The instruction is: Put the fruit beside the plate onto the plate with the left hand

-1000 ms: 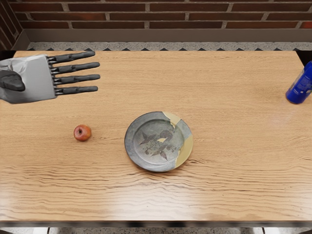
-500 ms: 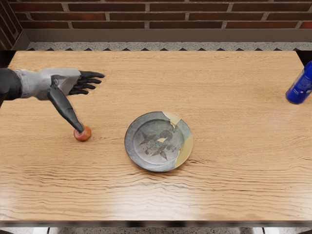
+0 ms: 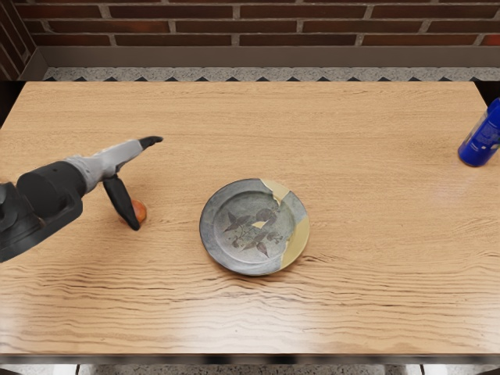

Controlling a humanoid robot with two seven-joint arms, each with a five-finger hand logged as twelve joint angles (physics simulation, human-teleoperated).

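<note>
A small red apple lies on the wooden table, left of the grey and yellow plate, and is mostly hidden behind my left hand's thumb. My left hand comes in low from the left, seen edge-on. Its straight fingers point right above the apple, while the thumb reaches down along the apple's left side. The hand is open and not closed round the fruit. The plate holds nothing. My right hand is out of view.
A blue bottle stands at the table's far right edge. A brick wall runs along the back of the table.
My left hand turned from flat and high to edge-on, then dropped toward me over the apple. The forearm now fills the lower left. The apple has stayed where it was.
</note>
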